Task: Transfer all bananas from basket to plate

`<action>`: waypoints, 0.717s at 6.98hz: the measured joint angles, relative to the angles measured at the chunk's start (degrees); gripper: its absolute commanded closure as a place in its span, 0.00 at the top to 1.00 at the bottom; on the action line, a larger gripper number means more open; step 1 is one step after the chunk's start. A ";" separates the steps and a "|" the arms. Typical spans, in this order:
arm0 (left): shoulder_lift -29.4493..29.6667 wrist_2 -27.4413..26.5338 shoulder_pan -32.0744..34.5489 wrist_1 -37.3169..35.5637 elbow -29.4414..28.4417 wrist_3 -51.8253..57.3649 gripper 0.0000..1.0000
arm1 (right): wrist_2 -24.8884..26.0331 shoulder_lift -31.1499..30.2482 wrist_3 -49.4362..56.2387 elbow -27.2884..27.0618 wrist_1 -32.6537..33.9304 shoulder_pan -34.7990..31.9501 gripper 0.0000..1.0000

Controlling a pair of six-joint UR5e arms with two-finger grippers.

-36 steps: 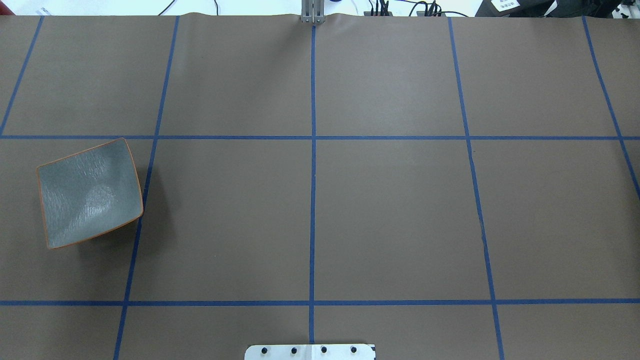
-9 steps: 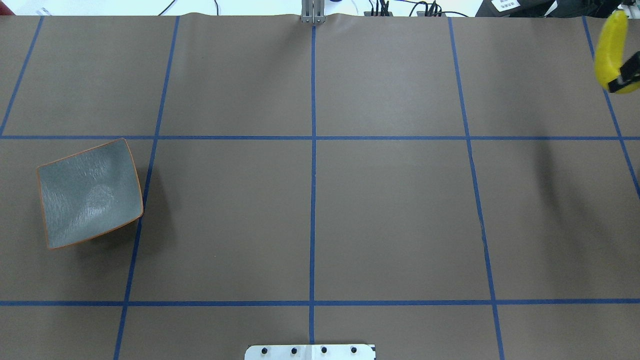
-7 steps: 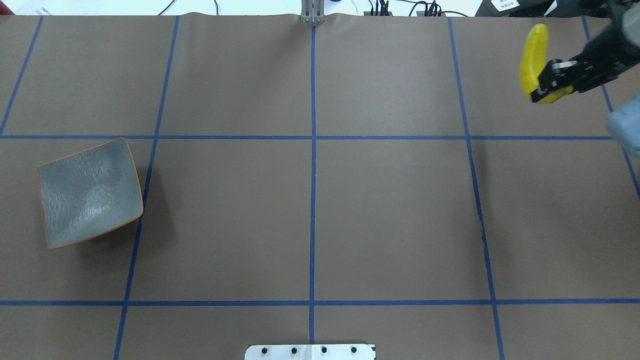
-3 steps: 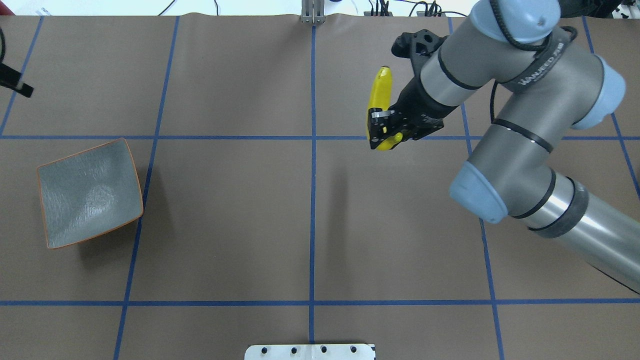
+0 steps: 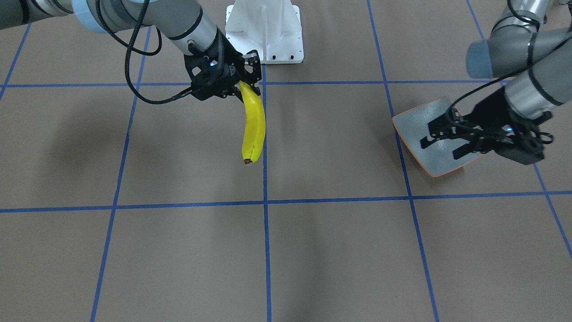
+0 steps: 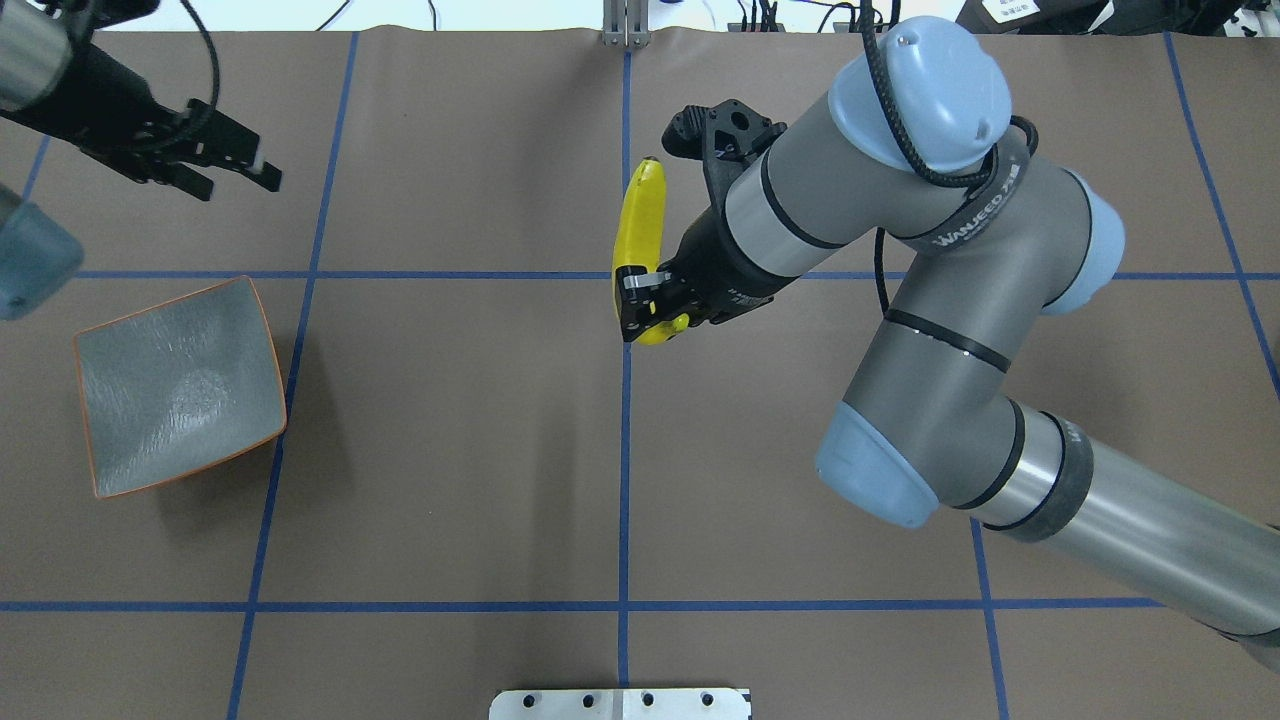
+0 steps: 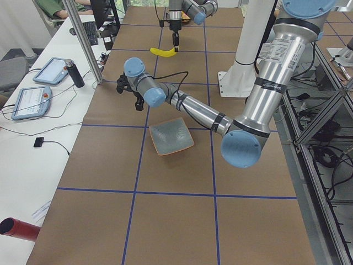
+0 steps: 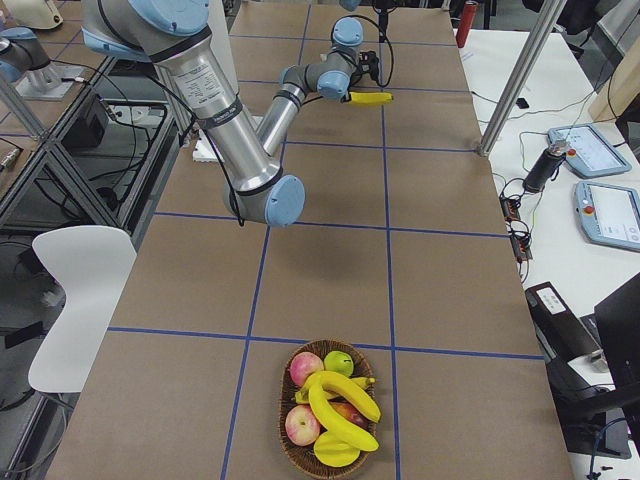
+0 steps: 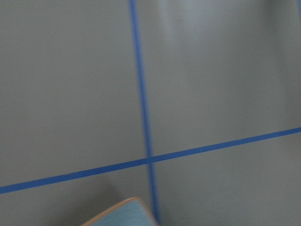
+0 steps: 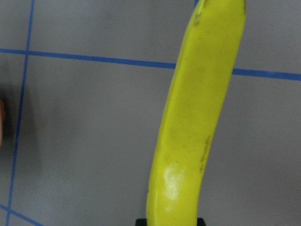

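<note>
Hanging over mid-counter (image 6: pixel 450 450), clear of its surface: one banana (image 6: pixel 640 225), clamped at one end in right gripper (image 6: pixel 650 318). Found plate (image 6: pixel 180 385) bare, well apart to the left. Found left gripper (image 6: pixel 245 168) spread wide, empty, near it. Noted more bananas (image 8: pixel 340 410) in basket (image 8: pixel 300 455). Judged best: carry low, lay flat inside rim before release. Read arm-sleeve print roughly as "WANJEED".
</note>
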State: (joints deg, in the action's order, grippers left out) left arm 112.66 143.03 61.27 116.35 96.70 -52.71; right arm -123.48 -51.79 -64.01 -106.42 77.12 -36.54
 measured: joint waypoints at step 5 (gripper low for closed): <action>8.25 -3.08 -9.37 16.63 0.11 -16.42 0.98 | 3.84 -0.11 -1.24 -0.12 -6.14 3.58 0.00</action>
State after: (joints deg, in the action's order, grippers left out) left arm 120.91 139.94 51.90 132.98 96.81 -69.13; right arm -119.64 -51.89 -65.25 -106.54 70.98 -32.96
